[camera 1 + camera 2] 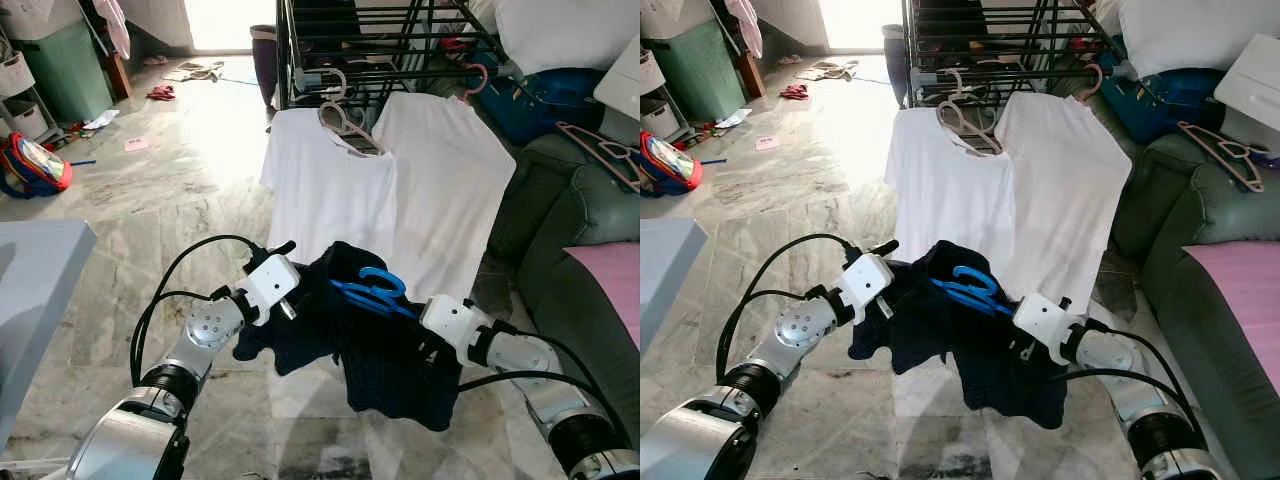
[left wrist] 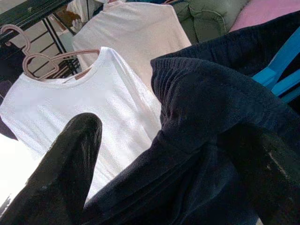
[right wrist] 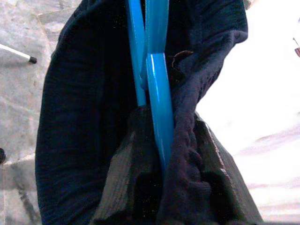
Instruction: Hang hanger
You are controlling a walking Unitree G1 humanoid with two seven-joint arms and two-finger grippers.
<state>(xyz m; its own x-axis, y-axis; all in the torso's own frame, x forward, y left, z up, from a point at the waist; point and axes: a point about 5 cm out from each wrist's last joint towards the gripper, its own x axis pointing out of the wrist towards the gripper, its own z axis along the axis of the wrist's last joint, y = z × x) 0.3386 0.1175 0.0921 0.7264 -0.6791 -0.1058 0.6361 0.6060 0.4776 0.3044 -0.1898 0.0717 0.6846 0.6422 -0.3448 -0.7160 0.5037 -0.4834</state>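
Observation:
I hold a dark navy garment (image 1: 390, 380) in front of me, with a blue hanger (image 1: 370, 290) pushed into its top. My right gripper (image 1: 425, 348) is shut on the hanger and the cloth around it; in the right wrist view the blue bar (image 3: 159, 108) runs down between the fingers (image 3: 122, 187). My left gripper (image 1: 303, 297) is at the garment's left edge. Its fingers (image 2: 61, 178) stand wide apart, with the navy cloth (image 2: 211, 108) lying between them. Behind stands a black drying rack (image 1: 380, 40).
Two white T-shirts (image 1: 330, 190) (image 1: 450, 180) hang from the rack on pink hangers (image 1: 340, 120). A green sofa (image 1: 570, 220) with a pink cushion (image 1: 610, 280) and a loose pink hanger (image 1: 600, 150) is on the right. A blue-grey table (image 1: 30, 280) is on the left.

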